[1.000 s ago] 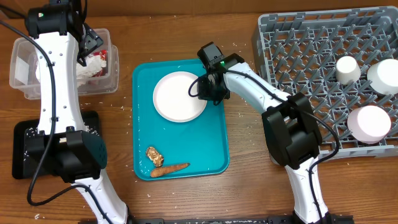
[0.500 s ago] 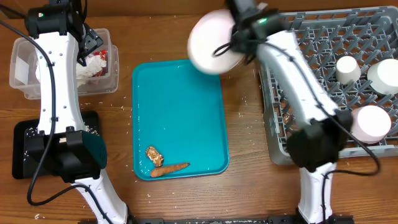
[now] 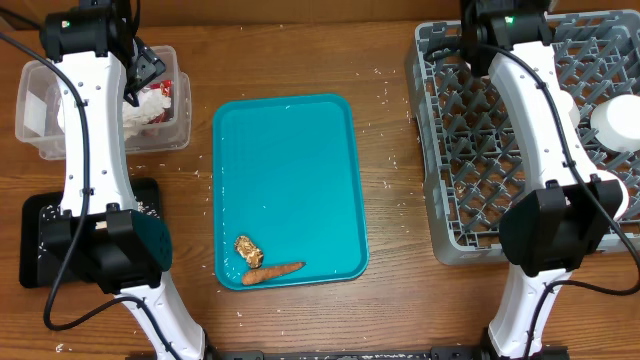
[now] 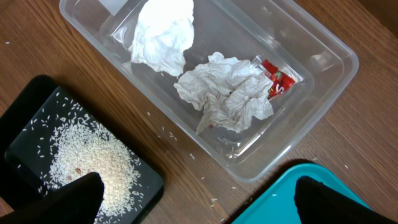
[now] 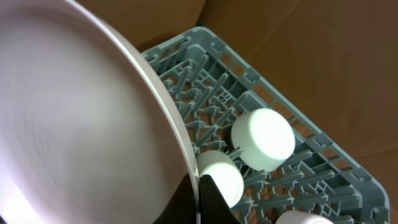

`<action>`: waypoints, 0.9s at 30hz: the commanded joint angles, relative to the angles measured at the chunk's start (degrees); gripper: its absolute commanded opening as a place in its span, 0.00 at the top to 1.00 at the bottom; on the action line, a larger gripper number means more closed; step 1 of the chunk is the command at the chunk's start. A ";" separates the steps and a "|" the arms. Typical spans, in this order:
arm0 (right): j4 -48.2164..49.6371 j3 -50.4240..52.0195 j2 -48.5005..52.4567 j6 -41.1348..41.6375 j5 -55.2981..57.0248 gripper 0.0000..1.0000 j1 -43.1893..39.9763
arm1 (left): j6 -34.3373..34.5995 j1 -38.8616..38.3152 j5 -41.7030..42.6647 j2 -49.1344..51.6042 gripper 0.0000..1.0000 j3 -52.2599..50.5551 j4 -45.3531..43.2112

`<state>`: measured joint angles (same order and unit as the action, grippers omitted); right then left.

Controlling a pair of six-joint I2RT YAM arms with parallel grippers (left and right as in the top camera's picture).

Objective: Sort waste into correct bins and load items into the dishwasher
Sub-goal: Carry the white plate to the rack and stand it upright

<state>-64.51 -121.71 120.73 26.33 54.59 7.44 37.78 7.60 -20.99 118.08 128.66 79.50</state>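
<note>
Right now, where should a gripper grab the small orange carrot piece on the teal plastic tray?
Its right half, pinched across the thin width from above: the carrot piece lies flat on the teal tray, and a brown food lump crowds its left end.

Your wooden table (image 3: 390, 200) bears a clear tub (image 3: 180, 132) and black tray (image 3: 32, 240) at left, a teal tray (image 3: 290, 180) mid-table, a grey dish rack (image 3: 425, 150) at right, plus stray rice grains (image 4: 163, 129).
</note>
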 commanded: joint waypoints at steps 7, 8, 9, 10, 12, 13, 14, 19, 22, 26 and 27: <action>10.12 10.69 0.24 -4.24 4.39 0.96 -0.26 | 0.59 -0.11 0.31 -1.18 0.00 0.48 -0.02; 10.27 11.32 0.26 -4.24 3.04 0.96 -0.26 | 0.59 -0.11 0.31 -1.18 0.00 0.48 -0.02; 10.40 11.85 0.26 -4.24 1.90 0.96 -0.22 | 0.59 -0.11 0.31 -1.18 0.00 0.48 -0.02; 10.43 12.04 0.26 -4.22 1.20 0.96 -0.22 | 0.59 -0.11 0.31 -1.18 0.00 0.48 -0.02; 10.47 12.13 0.26 -4.22 0.20 0.96 -0.22 | 0.59 -0.11 0.31 -1.18 0.00 0.48 -0.02; 10.49 12.13 0.26 -4.22 0.15 0.96 -0.17 | 0.59 -0.11 0.31 -1.18 0.00 0.48 -0.02; 10.51 12.13 0.26 -4.24 0.17 0.96 -0.17 | 0.59 -0.11 0.31 -1.18 0.00 0.48 -0.02; 10.38 12.15 0.26 -4.26 0.17 0.96 0.13 | 0.59 -0.11 0.31 -1.18 0.00 0.48 -0.02; 9.75 12.15 0.13 -4.24 0.20 0.96 0.90 | 0.59 -0.11 0.31 -1.18 0.00 0.48 -0.02; 7.23 11.58 -0.81 -3.78 -0.13 0.52 2.89 | 0.59 -0.11 0.31 -1.18 0.00 0.48 -0.02; 6.45 11.08 -1.33 -3.76 -0.96 0.00 3.52 | 0.59 -0.11 0.31 -1.18 0.00 0.48 -0.02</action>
<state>-56.88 -109.82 120.75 22.15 54.24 8.84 37.78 7.60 -20.99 118.08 128.66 79.53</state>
